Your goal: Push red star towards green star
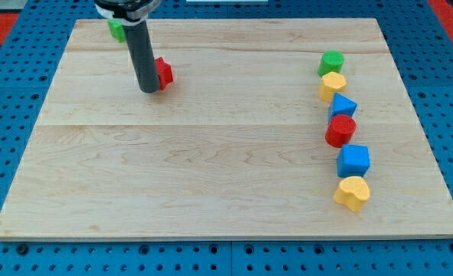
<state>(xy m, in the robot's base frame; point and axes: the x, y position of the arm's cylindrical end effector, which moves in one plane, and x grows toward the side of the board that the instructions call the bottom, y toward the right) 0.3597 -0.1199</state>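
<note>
Resting on the table, my tip sits at the view's upper left, directly against the view's left side of the red star, whose left part is hidden behind the rod. No fingers are fitted to this rig, so no open or closed state applies; the arm ends only in the dark rod.

The green star lies near the table's top edge, up and to the view's left of the red star, apart from it and partly covered by the rod's upper section.

A column of six blocks runs down the view's right side, well apart from my tip. From top to bottom:
- green block, shape unclear
- yellow block
- blue block
- red block, rounded
- blue cube
- yellow block, at the column's lower end

Neighbouring blocks in this column touch or nearly touch.
</note>
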